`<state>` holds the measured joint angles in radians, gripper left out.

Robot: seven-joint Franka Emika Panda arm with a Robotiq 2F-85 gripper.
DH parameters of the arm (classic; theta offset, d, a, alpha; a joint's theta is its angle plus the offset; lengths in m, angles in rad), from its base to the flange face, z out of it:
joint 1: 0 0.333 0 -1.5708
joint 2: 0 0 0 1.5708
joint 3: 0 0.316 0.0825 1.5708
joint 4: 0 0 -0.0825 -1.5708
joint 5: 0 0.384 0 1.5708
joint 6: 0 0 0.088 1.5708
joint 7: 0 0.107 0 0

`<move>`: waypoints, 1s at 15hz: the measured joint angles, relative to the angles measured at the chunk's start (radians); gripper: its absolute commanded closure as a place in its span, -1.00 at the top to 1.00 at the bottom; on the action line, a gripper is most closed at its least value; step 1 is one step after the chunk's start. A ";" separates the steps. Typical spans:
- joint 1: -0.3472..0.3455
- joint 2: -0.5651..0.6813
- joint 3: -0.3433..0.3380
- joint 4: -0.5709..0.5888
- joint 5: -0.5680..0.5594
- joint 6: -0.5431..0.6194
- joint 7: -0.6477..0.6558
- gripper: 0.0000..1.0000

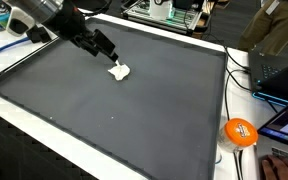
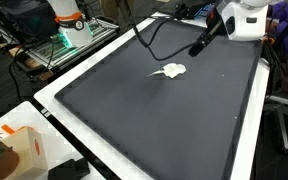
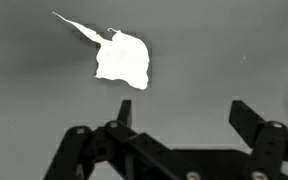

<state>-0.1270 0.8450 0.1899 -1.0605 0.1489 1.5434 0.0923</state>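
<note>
Hovering near the white crumpled scrap (image 1: pixel 119 71) in an exterior view, the end effector (image 1: pixel 108 53) is angling down toward the dark table (image 1: pixel 164 120), apparently not touching the scrap. In an exterior view, the end effector (image 2: pixel 196 48) is hanging above and beside the scrap (image 2: pixel 171 71), which is lying on the table (image 2: pixel 154 130). In the wrist view, the end effector (image 3: pixel 182 112) is standing spread and empty, with the scrap (image 3: pixel 122 58) lying just ahead. I judge that the approach is nearly made and no grasp has begun.

No legible text — anywhere.
</note>
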 measured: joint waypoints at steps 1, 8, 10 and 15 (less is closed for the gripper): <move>0.005 0.000 -0.010 0.001 0.003 0.000 0.000 1.00; 0.036 -0.080 -0.080 -0.154 0.024 0.127 -0.003 1.00; 0.036 -0.124 -0.084 -0.244 0.045 0.177 -0.019 1.00; 0.042 -0.253 -0.093 -0.476 0.065 0.407 -0.053 1.00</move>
<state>-0.0845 0.5921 0.0966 -1.5365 0.2139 1.9500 0.0396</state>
